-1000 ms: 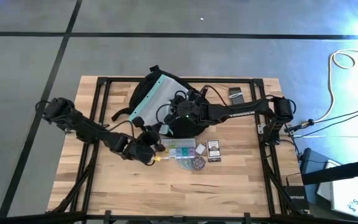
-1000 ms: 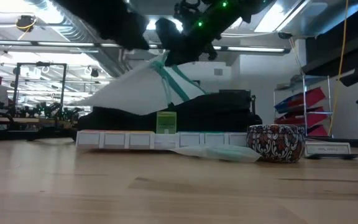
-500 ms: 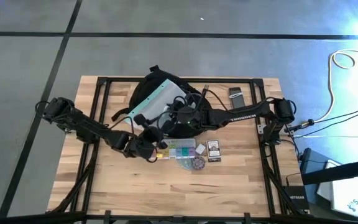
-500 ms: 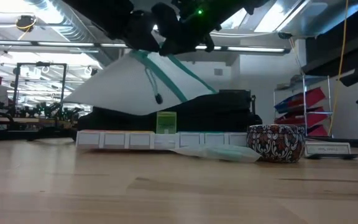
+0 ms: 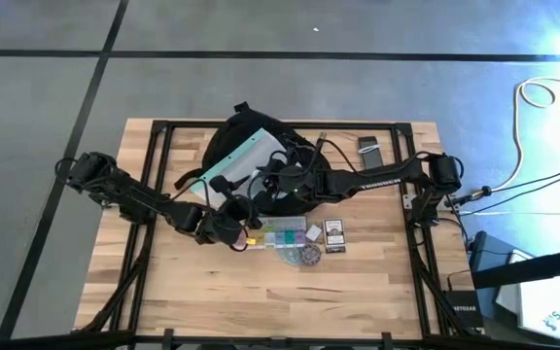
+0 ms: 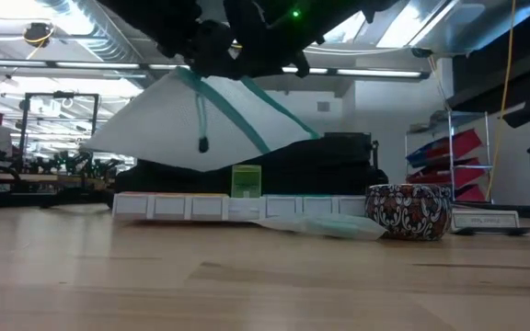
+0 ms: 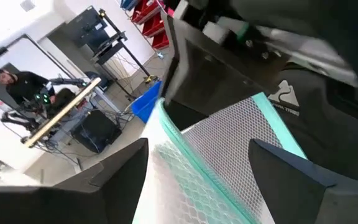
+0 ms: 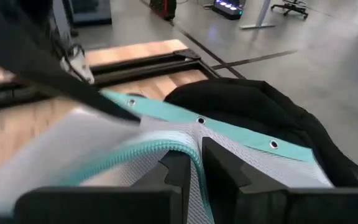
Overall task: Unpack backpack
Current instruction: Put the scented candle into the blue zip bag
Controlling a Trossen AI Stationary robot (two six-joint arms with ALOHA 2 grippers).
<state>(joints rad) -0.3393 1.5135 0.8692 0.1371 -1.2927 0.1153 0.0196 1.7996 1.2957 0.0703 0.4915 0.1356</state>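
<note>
Unpacking well under way. On the counter (image 5: 358,292) in front of the backpack (image 5: 229,136) already lay a long pill organiser (image 5: 278,229), a small patterned tin (image 5: 310,255), a flat clear packet (image 5: 288,255) and a small dark card (image 5: 334,234); another dark item (image 5: 368,146) sat near the far right corner. The backpack itself lay toward the far middle of the counter, mouth facing the arms.

A mesh pouch with teal edging (image 5: 236,160) was lifted above the backpack. Right tool (image 8: 191,163) clamped on the pouch's teal edge. Left tool (image 7: 197,180) had its fingers apart, the pouch edge running between them, not gripped. Judged remaining: set the pouch down, then check the backpack for more.

View differences:
- High view gave the layout of the unpacked items but hid the tools' contact under the arms.
- Low view showed the pouch (image 6: 201,124) hanging clear of the counter, zipper pull dangling.
- Right wrist view alone showed the pinch; left wrist view alone showed the gap, plus a person (image 7: 17,87) in the room beyond.
</note>
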